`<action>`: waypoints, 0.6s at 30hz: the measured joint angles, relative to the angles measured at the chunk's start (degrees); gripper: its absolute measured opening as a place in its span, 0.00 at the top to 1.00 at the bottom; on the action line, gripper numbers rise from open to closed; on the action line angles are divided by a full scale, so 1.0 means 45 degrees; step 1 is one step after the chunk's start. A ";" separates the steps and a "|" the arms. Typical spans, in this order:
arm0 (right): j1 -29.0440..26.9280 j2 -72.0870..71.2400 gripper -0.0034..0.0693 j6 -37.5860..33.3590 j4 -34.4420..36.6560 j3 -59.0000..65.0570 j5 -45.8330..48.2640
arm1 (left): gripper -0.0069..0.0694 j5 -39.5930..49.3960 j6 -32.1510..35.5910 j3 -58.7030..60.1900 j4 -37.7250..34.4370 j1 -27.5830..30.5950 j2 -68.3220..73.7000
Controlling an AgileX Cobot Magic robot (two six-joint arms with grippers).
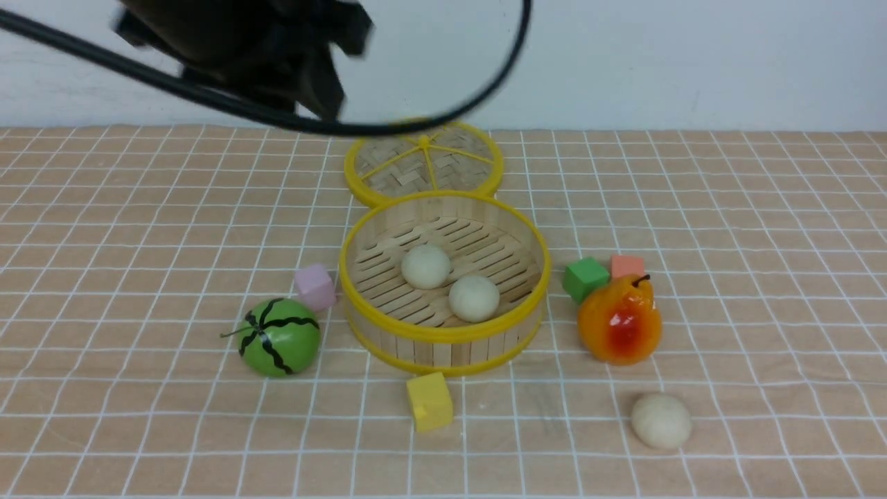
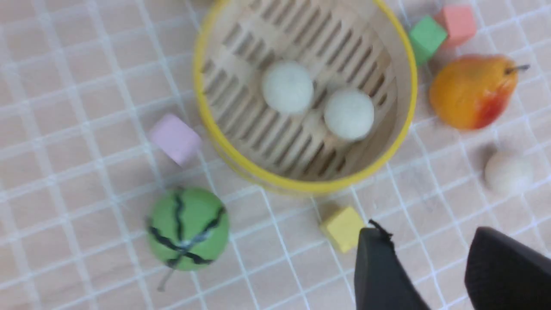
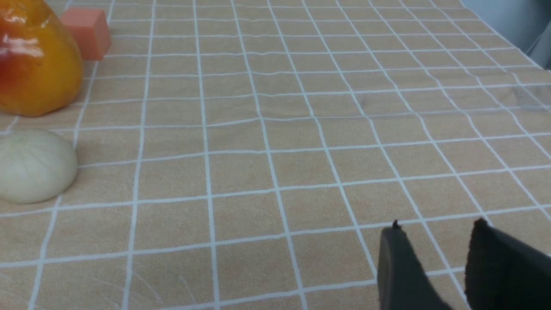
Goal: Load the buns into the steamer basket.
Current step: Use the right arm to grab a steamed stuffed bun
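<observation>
The steamer basket (image 1: pixel 443 334) stands mid-table with two buns inside, one (image 1: pixel 425 266) beside the other (image 1: pixel 474 298). The third bun (image 1: pixel 660 420) lies on the cloth at the front right, near the pear. My left gripper (image 2: pixel 430 241) is open and empty, raised high above the table. Its view looks down on the basket (image 2: pixel 301 186), both buns (image 2: pixel 287 86) (image 2: pixel 348 114) and the loose bun (image 2: pixel 509 172). My right gripper (image 3: pixel 434 232) is open and empty, low over the cloth, with the loose bun (image 3: pixel 34 165) well off to its side. It is outside the front view.
The woven lid (image 1: pixel 424 163) lies behind the basket. A watermelon ball (image 1: pixel 278 337) and a pink cube (image 1: pixel 315 286) are left of the basket, and a yellow cube (image 1: pixel 429 400) is in front. A pear (image 1: pixel 619 320), green cube (image 1: pixel 585 278) and salmon cube (image 1: pixel 627 266) are right. The left arm (image 1: pixel 263 41) and its cable hang at the top left.
</observation>
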 joint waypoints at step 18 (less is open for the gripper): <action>0.0000 0.0000 0.62 0.0000 0.0000 0.0000 0.0000 | 0.84 0.0000 -0.2195 0.9832 0.0511 0.0000 -1.1739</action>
